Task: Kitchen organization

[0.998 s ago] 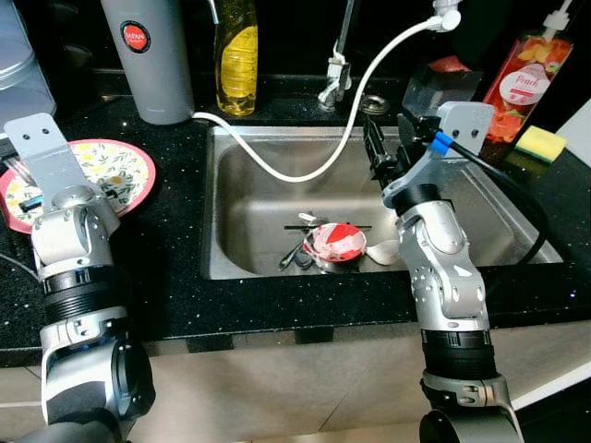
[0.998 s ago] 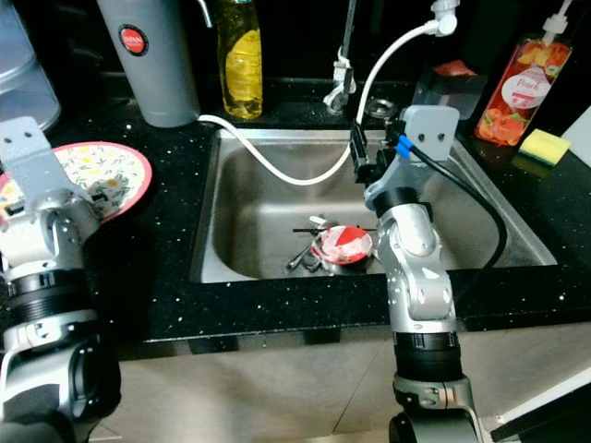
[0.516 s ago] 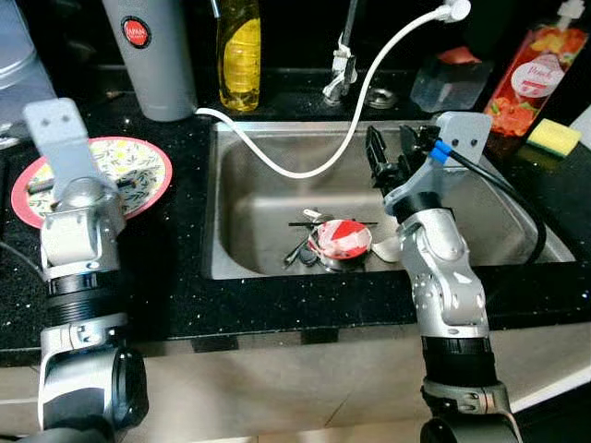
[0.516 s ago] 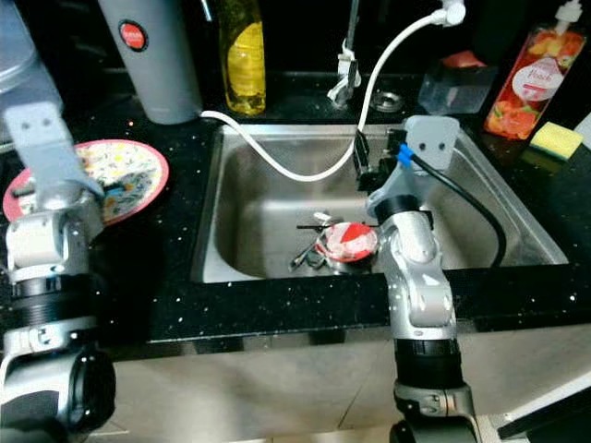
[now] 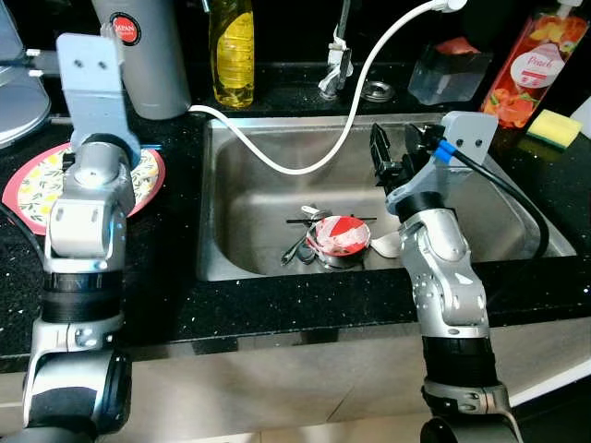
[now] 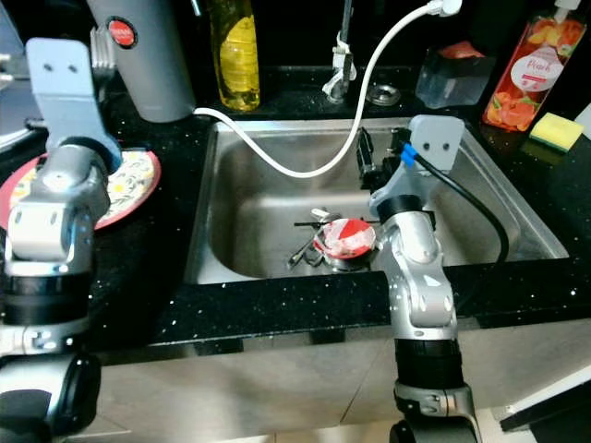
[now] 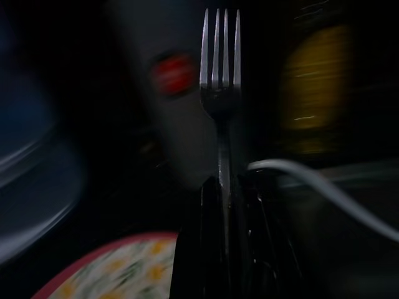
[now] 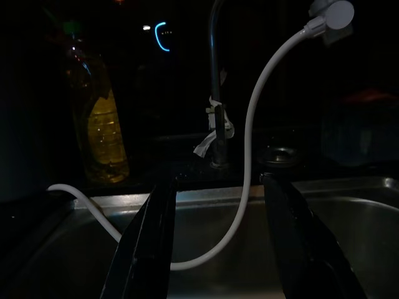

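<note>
You're mid-carry: left gripper (image 7: 225, 205) clamps a fork (image 7: 220, 68) above the floral plate (image 5: 37, 185), right gripper (image 8: 218, 249) idles wide open over the sink (image 5: 249, 198); next, probably place the fork.

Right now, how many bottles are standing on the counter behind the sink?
2. A yellow dish-soap bottle stands behind the sink's back-left corner, beside the grey thermos. A red peach-label pump bottle stands at the back right, next to the yellow sponge. Others may be out of frame.
</note>
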Available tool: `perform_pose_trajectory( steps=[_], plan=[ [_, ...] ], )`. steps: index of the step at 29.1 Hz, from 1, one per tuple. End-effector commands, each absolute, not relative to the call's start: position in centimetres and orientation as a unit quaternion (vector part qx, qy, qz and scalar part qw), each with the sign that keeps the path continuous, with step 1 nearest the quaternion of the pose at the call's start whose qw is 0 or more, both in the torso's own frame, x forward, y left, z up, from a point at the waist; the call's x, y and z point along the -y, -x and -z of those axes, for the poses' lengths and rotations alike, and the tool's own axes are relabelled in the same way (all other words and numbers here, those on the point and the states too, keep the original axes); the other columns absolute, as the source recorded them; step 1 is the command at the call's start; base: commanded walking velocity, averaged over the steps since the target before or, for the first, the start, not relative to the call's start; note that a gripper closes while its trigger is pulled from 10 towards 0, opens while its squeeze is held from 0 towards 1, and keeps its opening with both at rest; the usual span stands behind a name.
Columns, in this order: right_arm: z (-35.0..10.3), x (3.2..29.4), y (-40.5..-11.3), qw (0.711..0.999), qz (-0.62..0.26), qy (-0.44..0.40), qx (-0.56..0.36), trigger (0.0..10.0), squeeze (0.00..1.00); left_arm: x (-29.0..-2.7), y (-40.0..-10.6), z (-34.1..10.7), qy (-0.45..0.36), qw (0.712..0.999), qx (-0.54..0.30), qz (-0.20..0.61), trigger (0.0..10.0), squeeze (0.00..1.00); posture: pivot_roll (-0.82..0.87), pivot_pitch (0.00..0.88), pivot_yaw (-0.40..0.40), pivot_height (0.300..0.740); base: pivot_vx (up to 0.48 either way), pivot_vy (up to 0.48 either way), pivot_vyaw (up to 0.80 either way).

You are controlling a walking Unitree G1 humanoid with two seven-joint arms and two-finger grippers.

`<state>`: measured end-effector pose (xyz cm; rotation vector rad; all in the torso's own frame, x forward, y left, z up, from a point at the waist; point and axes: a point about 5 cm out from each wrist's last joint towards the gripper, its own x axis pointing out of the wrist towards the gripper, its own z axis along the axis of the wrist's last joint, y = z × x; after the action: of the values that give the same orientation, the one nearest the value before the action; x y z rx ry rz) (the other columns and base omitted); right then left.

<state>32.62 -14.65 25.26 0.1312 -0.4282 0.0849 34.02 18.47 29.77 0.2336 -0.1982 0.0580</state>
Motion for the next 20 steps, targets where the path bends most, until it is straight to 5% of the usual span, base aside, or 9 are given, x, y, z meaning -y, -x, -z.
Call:
perform_pose_trajectory(
  steps=[1, 20],
  plan=[
    [-25.5, 14.9, -32.3, 0.972, -0.037, -0.065, 0.224, 10.0, 0.00, -17.9, -33.6, -29.7, -0.131, 0.986, 0.105, 0.007, 10.0, 0.00, 0.20, 0.018, 0.015, 0.740, 0.000, 0.000, 0.00],
    [-25.3, 14.2, -32.6, 0.971, -0.050, -0.069, 0.225, 10.0, 0.00, -18.4, -33.9, -27.5, -0.139, 0.988, 0.063, 0.010, 10.0, 0.00, 0.22, 0.000, 0.006, 0.740, 0.000, 0.000, 0.00]
  ],
)
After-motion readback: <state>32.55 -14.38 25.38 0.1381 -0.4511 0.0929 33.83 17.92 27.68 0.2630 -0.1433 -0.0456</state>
